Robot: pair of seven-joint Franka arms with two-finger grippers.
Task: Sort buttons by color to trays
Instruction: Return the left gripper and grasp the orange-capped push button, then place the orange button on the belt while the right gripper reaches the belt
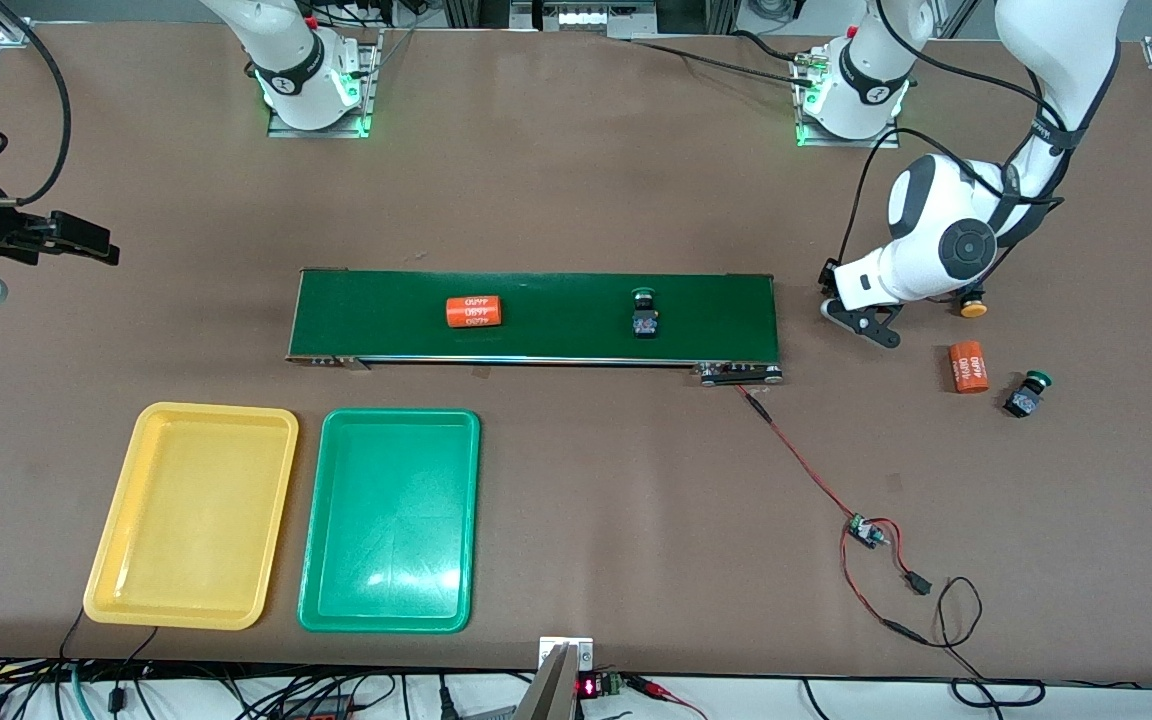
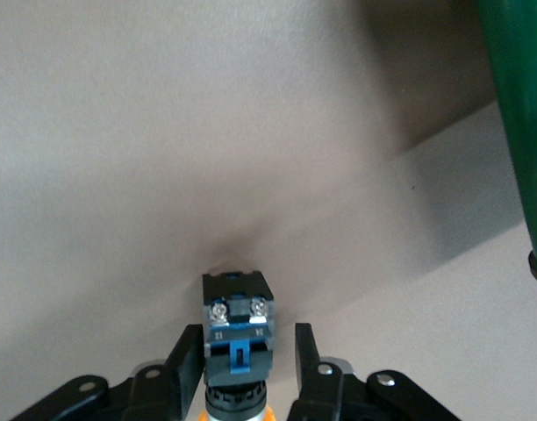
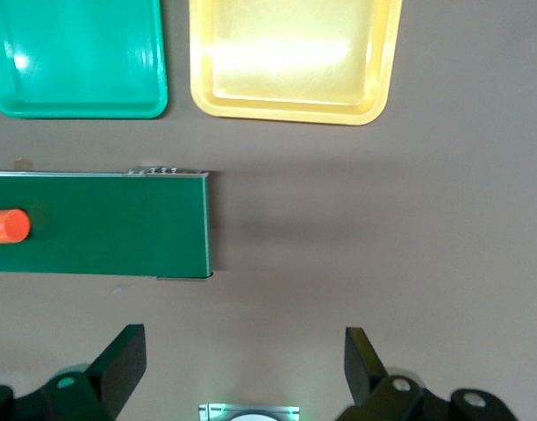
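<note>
A yellow-orange button lies on the table off the conveyor's end, toward the left arm's end, mostly hidden under the left hand. My left gripper is low around that button. Its fingers flank the black-and-blue body: one touches it and the other stands a small gap away. One green button sits on the belt. Another green button lies on the table nearer the front camera. The yellow tray and green tray sit side by side with nothing in them. My right gripper waits open with nothing between its fingers, over bare table at the right arm's end.
The dark green conveyor belt carries an orange "4680" cylinder. A second orange cylinder lies on the table beside the loose green button. A red wire and a small board trail from the belt toward the front edge.
</note>
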